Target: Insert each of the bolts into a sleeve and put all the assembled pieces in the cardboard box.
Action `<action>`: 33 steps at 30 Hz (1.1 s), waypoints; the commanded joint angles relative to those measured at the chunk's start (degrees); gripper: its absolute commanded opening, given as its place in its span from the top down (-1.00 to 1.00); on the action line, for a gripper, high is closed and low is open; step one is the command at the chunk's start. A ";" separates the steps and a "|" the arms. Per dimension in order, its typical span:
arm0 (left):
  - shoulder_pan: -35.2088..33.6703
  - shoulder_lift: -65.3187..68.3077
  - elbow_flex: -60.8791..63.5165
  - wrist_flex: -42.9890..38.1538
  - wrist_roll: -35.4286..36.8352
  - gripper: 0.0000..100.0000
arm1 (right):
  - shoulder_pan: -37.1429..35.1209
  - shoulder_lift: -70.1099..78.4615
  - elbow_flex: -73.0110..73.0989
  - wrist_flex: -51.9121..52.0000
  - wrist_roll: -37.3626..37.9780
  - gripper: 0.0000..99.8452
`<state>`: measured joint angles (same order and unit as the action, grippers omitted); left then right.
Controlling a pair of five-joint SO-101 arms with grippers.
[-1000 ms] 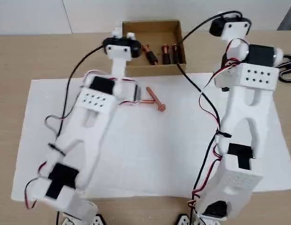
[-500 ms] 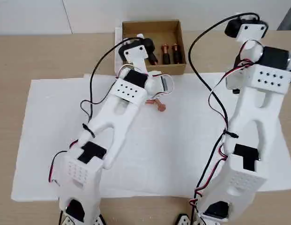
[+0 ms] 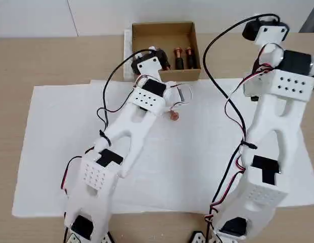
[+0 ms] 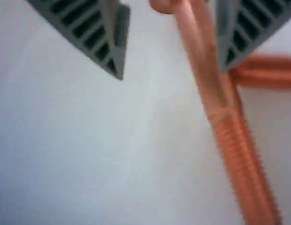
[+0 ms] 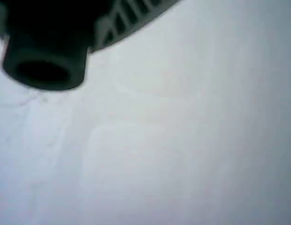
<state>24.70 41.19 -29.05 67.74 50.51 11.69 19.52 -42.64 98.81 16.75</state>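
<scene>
Inside the cardboard box (image 3: 163, 25) we count three assembled pieces (image 3: 178, 57), one half hidden by an arm. On the white sheet (image 3: 197, 167), our left gripper (image 4: 173, 68) is spread around one bolt (image 4: 215, 103), which crosses a second bolt (image 4: 269, 75). Our right gripper (image 5: 75, 28) pinches one black sleeve (image 5: 44, 65). We judge two assemblies remain.

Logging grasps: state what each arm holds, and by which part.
Right arm: a black sleeve, gripped by its back end, the open end free. Left arm: nothing; its open fingers straddle a bolt.
</scene>
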 commanded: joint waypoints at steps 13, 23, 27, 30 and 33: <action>2.02 2.37 -2.51 -0.35 0.35 0.76 | 0.66 -4.44 -0.18 0.31 -0.70 0.99; 2.11 2.37 -2.51 -0.62 1.49 0.87 | 0.66 -4.44 -0.18 0.31 -0.70 0.99; 2.11 2.46 -2.59 -0.62 1.49 0.98 | 0.66 -4.44 -0.18 0.31 -0.70 0.99; 2.11 2.20 -2.59 -0.53 1.49 0.99 | 0.66 -4.44 -0.18 0.31 -0.70 0.99; 3.16 2.11 -2.59 -0.35 1.41 0.99 | 0.66 -4.44 -0.18 0.31 -0.70 0.99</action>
<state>26.73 44.26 -29.76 67.65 51.74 11.69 19.52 -42.64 98.81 16.75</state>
